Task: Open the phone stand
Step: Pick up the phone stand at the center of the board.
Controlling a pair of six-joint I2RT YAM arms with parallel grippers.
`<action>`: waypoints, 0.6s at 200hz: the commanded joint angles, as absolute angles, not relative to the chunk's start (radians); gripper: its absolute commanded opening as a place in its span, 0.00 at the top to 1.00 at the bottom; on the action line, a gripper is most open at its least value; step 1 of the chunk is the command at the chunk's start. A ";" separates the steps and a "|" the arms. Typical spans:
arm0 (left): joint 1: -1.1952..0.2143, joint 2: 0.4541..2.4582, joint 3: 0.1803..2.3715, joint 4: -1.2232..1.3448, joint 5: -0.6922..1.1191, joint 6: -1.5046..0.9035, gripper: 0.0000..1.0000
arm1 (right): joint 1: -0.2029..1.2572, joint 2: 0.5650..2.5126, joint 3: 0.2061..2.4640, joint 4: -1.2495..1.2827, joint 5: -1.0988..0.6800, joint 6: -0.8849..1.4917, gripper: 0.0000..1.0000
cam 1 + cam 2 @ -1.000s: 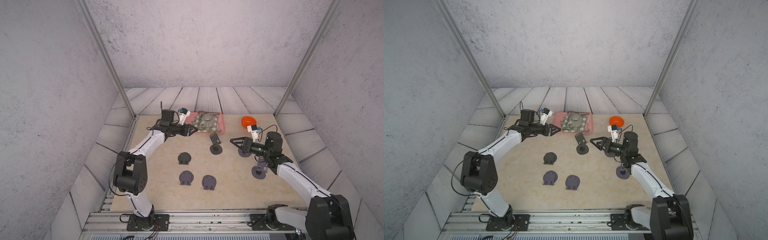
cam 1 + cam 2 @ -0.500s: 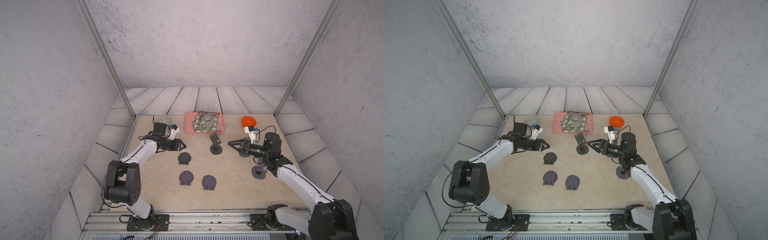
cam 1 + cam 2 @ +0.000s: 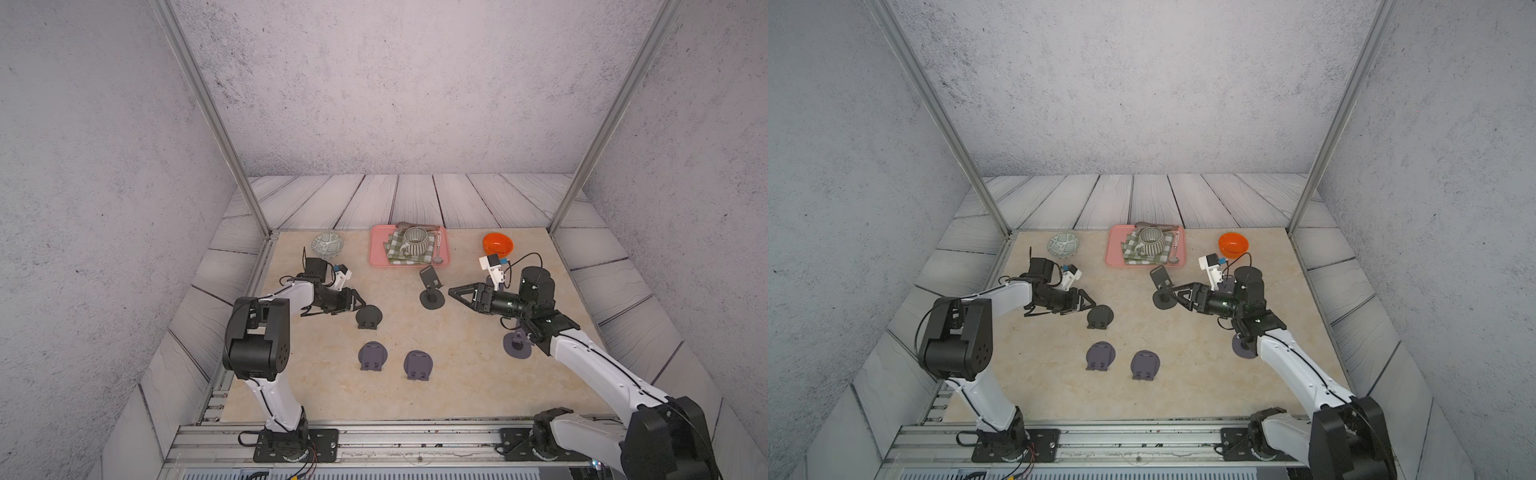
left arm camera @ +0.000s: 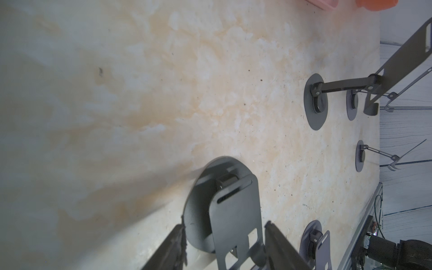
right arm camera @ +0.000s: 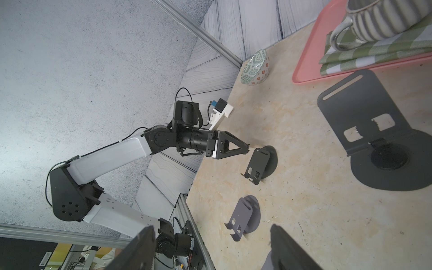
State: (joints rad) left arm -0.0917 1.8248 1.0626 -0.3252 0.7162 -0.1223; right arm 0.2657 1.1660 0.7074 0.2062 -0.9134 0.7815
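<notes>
Two ways to fumble. Nearer: straddles the folded phone stand (image 3: 368, 317), mid-table, with left gripper (image 4: 224, 225) fingers spread, nothing pinched; might skid the base instead of hinging the plate. Farther: hovers with right gripper (image 3: 452, 290) fingers spread beside the opened stand (image 3: 432, 299); might topple it.

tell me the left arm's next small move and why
Probably ease the left pincer slightly forward and close it on the folded stand's plate. In the left wrist view its open fingers flank the plate's hooked end without gripping, and the plate lies low over its round base, not yet raised.
</notes>
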 commanded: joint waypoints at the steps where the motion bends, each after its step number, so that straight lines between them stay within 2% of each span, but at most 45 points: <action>1: -0.085 1.849 1.080 -0.302 0.767 -0.136 0.42 | 0.273 1.191 0.716 0.233 -0.913 0.767 0.20; 120: -0.097 1.949 1.124 -0.252 0.859 -0.153 0.43 | 0.285 1.217 0.700 0.264 -0.894 0.785 0.20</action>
